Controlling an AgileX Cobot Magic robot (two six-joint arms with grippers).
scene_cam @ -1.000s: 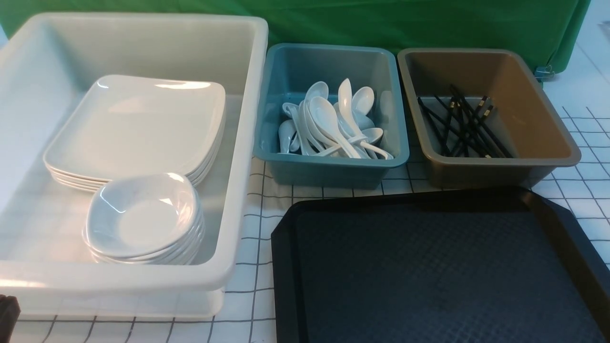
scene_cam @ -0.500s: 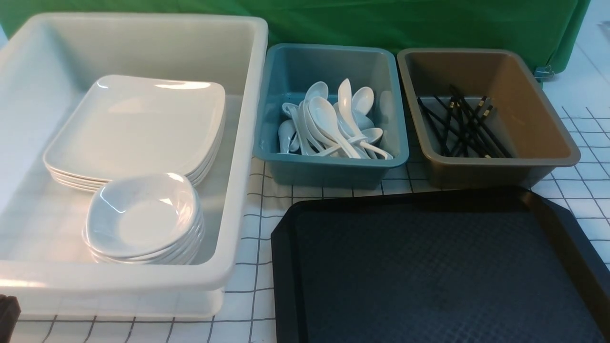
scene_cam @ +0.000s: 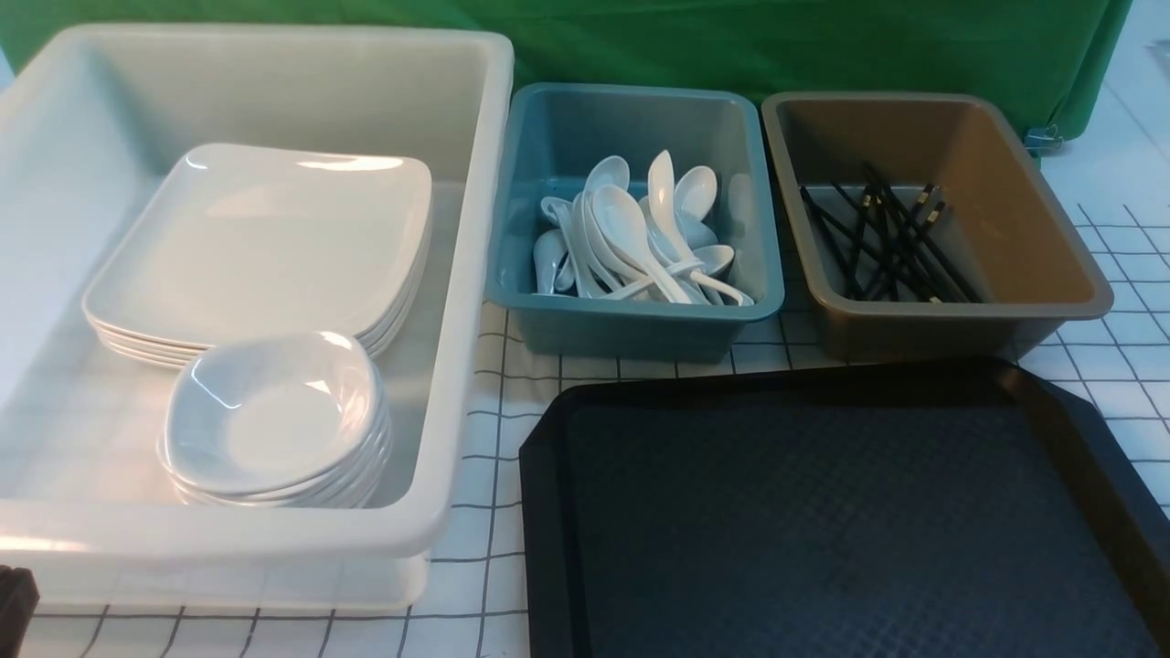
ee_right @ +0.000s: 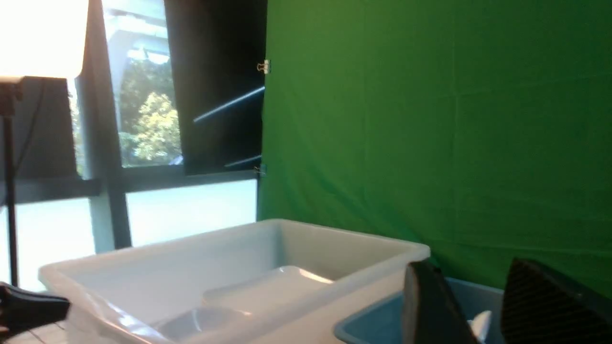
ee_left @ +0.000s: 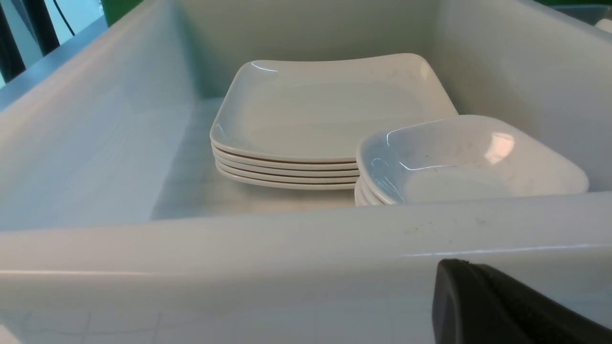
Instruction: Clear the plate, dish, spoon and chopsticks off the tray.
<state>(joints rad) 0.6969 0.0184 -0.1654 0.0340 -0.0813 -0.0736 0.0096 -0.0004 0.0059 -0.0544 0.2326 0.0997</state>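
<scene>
White square plates (scene_cam: 260, 242) are stacked in the white bin (scene_cam: 475, 274) at nine o'clock; glazed and slippery, rims suit gripping. Spoons (scene_cam: 640, 238) fill the teal bin (scene_cam: 631, 315), chopsticks (scene_cam: 887, 238) the brown bin (scene_cam: 951, 315). Nothing is seen on the tray (scene_cam: 823, 512). Left jaws are together, right jaws (ee_right: 483, 306) apart, empty.

The tray (scene_cam: 850, 521) runs off the front view's lower edge, apparently bare
</scene>
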